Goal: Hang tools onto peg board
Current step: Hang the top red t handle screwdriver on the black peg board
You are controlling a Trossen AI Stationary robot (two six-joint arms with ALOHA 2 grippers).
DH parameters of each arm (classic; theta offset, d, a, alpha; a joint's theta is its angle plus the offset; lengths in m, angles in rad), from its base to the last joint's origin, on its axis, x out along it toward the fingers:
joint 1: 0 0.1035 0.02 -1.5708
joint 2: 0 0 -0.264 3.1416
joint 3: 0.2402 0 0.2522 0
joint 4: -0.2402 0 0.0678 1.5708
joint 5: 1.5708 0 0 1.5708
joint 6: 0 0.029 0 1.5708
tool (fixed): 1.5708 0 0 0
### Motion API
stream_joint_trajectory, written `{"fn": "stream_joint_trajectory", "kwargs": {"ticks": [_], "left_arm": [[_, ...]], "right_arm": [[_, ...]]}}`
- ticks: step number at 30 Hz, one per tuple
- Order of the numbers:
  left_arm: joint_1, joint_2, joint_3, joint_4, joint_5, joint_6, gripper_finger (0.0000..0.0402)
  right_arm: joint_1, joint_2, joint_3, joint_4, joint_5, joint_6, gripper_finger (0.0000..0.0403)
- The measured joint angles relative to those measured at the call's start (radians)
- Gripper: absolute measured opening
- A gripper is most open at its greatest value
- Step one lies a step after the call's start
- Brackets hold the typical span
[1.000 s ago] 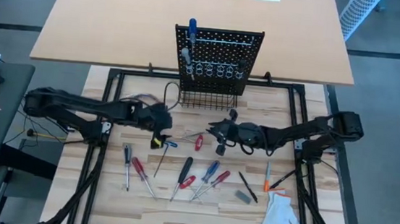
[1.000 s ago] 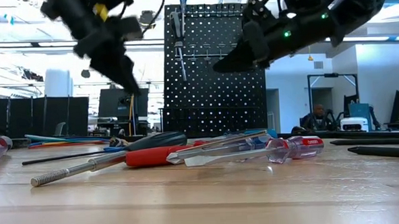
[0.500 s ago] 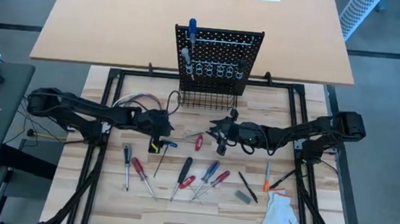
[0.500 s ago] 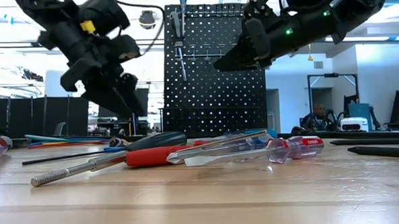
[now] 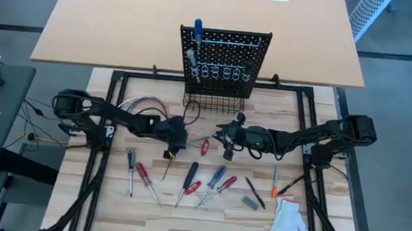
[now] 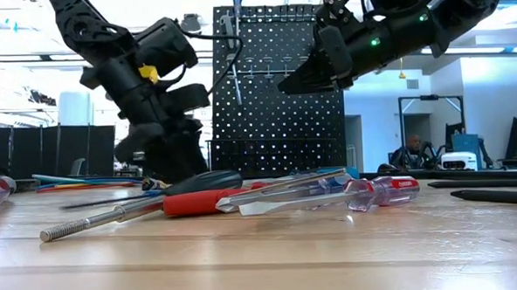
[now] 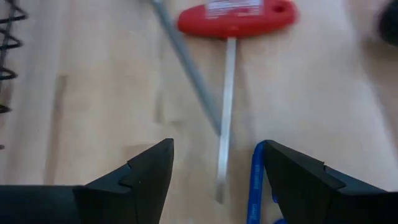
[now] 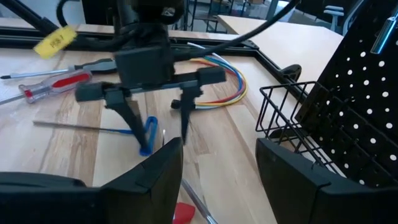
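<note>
Left tool (image 7: 214, 162) is low over the counter (image 5: 204, 224) in front of the basket (image 5: 213, 101), jaws wide and holding nothing. They straddle the silver shaft (image 7: 224, 112) of the red T-key (image 7: 236, 17). Right tool (image 5: 221, 135) hovers just beside it toward the middle, jaws also apart and empty. Peg board (image 5: 225, 53) stands at the far edge with a blue driver (image 5: 197, 29) and a grey one already hung on it, and the other drivers (image 5: 185, 181) lie in a loose row nearer me. The main risk I see is a double pick. A blue piece (image 7: 256, 186) sits against the inner face of one finger and a thin grey rod (image 7: 186, 68) crosses the key's shaft just ahead. If I close here I may pinch blue and silver together, or trap the rod. I cannot tell from the wrist view what the blue piece is; it may be a key handle or a clip. The second risk is that a thin round shaft lying flat on wood can roll out as the fingers meet. That would leave a grip by one edge only, and the heavy red handle would swing it on the lift. Third, the two arms are close, so any sideways shift of either could knock the other or sweep the key away. Fingertips pressed too low could scrape the wood and stall the close.
</note>
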Motion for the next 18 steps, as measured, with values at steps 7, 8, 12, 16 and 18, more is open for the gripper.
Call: {"fn": "stream_joint_trajectory", "kwargs": {"ticks": [7, 8, 12, 16, 18], "left_arm": [[-0.001, -0.029, 0.000, -0.016, -0.007, -0.006, 0.0223], [0.000, -0.031, 0.000, -0.019, -0.007, -0.008, 0.0214], [0.002, -0.030, 0.000, -0.023, -0.005, -0.033, 0.0166], [0.007, -0.019, -0.001, -0.025, -0.004, -0.054, 0.0112], [0.008, -0.021, -0.001, -0.020, -0.004, -0.054, 0.0085]], "right_arm": [[0.000, 0.000, 0.000, -0.006, 0.000, 0.000, 0.0208], [0.000, 0.000, 0.000, -0.007, 0.000, 0.000, 0.0208], [0.000, 0.000, 0.000, -0.006, 0.000, 0.000, 0.0208], [0.000, 0.000, 0.000, -0.005, 0.000, 0.000, 0.0208], [0.000, 0.000, 0.000, -0.005, 0.000, 0.000, 0.0207]]}}
